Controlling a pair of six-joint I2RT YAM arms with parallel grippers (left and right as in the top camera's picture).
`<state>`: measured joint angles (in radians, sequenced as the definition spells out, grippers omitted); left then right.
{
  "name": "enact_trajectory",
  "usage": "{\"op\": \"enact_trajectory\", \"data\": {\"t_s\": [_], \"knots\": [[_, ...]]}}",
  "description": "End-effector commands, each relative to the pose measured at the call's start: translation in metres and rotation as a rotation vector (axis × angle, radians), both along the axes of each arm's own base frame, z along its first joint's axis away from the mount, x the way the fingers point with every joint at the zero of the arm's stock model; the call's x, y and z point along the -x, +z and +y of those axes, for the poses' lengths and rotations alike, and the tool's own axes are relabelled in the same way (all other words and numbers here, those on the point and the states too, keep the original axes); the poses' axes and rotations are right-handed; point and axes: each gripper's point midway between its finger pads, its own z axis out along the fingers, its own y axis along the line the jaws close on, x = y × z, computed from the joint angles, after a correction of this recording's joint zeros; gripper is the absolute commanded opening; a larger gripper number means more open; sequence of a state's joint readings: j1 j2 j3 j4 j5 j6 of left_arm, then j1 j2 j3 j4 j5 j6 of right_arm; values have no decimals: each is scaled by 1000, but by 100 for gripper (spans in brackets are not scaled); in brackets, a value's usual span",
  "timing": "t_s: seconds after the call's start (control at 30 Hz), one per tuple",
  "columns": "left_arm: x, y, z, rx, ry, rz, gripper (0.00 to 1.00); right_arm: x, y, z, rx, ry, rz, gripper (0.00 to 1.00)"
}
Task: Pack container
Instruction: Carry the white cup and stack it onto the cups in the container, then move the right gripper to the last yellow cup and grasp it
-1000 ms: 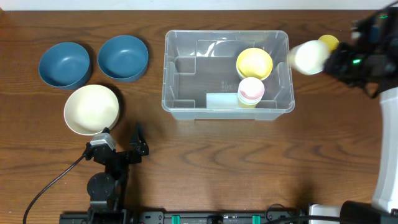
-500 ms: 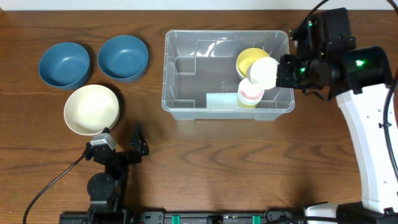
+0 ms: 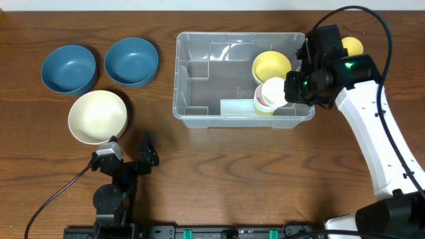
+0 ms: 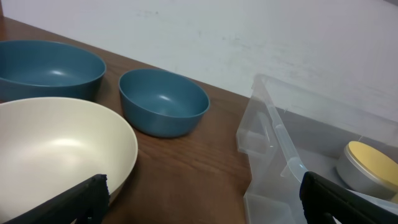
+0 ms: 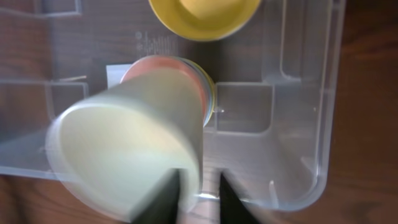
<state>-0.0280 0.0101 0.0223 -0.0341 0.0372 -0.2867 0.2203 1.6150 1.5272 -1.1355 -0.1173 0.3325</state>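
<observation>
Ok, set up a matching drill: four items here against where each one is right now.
1 cream bowl
2 yellow bowl
3 pale cup
4 leftmost blue bowl

A held in the right gripper
B resting inside the container
C on the table, back left
D on the table, front left

Pairs: 1-D, 2-B, 3-A, 4-C

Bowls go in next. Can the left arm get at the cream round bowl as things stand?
Probably yes. The cream round bowl lies right before the open left hand, nothing on it or between them; the right hand, holding a pale plastic cup, is far off over the clear plastic bin.
</observation>
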Motion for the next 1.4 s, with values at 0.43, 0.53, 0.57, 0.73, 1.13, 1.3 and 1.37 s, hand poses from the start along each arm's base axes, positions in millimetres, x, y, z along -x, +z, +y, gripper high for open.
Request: {"op": "enact_trajectory", "data": {"t_s": [0.43, 0.53, 0.57, 0.73, 1.13, 1.3, 1.37], "knots": [[1, -17, 5, -22, 26, 50, 98, -34, 47, -2, -46, 3, -176, 62], [1, -17, 5, -22, 25, 50, 98, -52, 58, -38, 2, -131, -237, 61], [1, -17, 5, -22, 26, 50, 98, -57, 59, -51, 20, -181, -253, 61], [1, -17, 5, -22, 25, 50, 98, -86, 62, -113, 87, -369, -336, 61], [1, -17, 5, -22, 25, 50, 98, -131, -26, -210, 104, -593, -248, 57], [1, -17, 5, -22, 25, 51, 98, -140, -59, -231, 109, -625, -218, 57], [1, -17, 5, -22, 26, 50, 98, -145, -64, -236, 108, -622, -227, 57]]}}
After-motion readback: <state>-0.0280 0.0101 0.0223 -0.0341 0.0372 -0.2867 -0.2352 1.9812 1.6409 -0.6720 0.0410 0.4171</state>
